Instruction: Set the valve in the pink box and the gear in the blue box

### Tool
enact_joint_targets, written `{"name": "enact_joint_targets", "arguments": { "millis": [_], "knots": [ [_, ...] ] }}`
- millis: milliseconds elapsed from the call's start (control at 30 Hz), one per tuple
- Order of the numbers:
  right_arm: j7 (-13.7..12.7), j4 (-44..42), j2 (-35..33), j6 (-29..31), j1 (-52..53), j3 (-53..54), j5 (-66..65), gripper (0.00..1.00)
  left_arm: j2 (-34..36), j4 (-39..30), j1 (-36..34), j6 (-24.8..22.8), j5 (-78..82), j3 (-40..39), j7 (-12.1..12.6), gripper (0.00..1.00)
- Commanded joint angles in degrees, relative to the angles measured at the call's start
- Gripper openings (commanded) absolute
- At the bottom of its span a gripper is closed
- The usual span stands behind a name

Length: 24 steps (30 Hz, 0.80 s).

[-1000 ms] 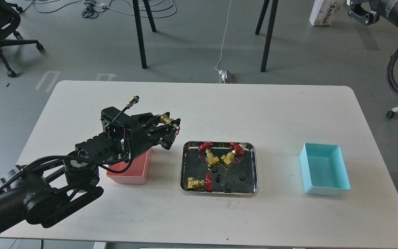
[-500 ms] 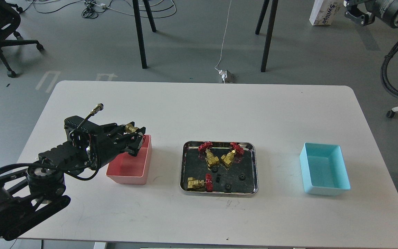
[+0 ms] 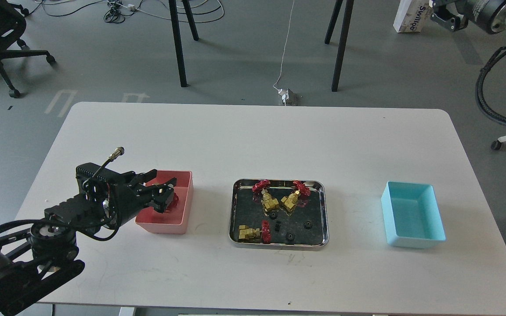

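Observation:
My left gripper (image 3: 161, 179) hangs over the pink box (image 3: 178, 224) with its jaws apart. A brass valve with a red handwheel (image 3: 170, 201) lies in the pink box just under the fingers, partly hidden by them. Three more valves (image 3: 269, 202) lie in the steel tray (image 3: 323, 210), with several tiny black gears (image 3: 307, 224) among them. The blue box (image 3: 413, 215) stands empty at the right. My right gripper (image 3: 442, 16) is far off at the top right, above the floor, small and dark.
Black table legs, cables and a white carton lie on the floor beyond the table's far edge. An office chair stands at the far left. A thick black cable loops at the right edge.
My left arm has swung left and down from beside the tray to over the pink box. Its jaws have opened and the valve now lies in the box. The right arm shifted slightly left.

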<state>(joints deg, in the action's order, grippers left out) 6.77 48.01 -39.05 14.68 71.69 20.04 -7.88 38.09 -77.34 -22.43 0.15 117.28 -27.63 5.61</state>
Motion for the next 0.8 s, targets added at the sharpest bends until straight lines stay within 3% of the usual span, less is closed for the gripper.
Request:
{"name": "enact_joint_targets", "arguments": {
  "millis": [0, 133, 200, 433, 567, 667, 767],
  "knots": [
    [-0.09, 0.24, 0.12, 0.00, 0.03, 0.00, -0.38, 0.99, -0.12, -0.09, 0.11, 0.55, -1.96, -1.10, 0.28, 0.81],
    [-0.09, 1.03, 0.03, 0.18, 0.03, 0.00, -1.34, 0.99, -0.21, -0.18, -0.59, 0.55, -7.92, -6.54, 0.28, 0.94],
    [-0.18, 1.56, 0.12, 0.44, 0.03, 0.00, -3.36, 0.99, -0.21, -0.18, -1.47, 0.29, -12.58, -10.49, 0.28, 0.96],
    [-0.79, 13.41, 2.31, 3.69, 0.03, -2.53, -21.62, 0.99, -0.12, 0.78, -16.12, -0.41, -40.15, -21.05, -0.42, 0.96],
    [0.61, 20.36, 3.89, 4.83, 4.05, -16.83, -33.49, 0.98, -0.30, 5.87, -28.34, -3.22, -53.97, -21.32, 0.37, 0.96],
    [2.80, 21.16, 9.24, 4.92, 8.45, -29.22, -38.77, 0.98, -0.38, 10.53, -35.99, -3.40, -57.59, -21.23, 0.37, 0.96],
    [2.98, 21.78, 13.46, 5.10, 11.71, -38.91, -43.96, 0.98, -0.47, 15.10, -42.06, -3.66, -58.04, -20.88, 0.37, 0.96]
  ]
}}
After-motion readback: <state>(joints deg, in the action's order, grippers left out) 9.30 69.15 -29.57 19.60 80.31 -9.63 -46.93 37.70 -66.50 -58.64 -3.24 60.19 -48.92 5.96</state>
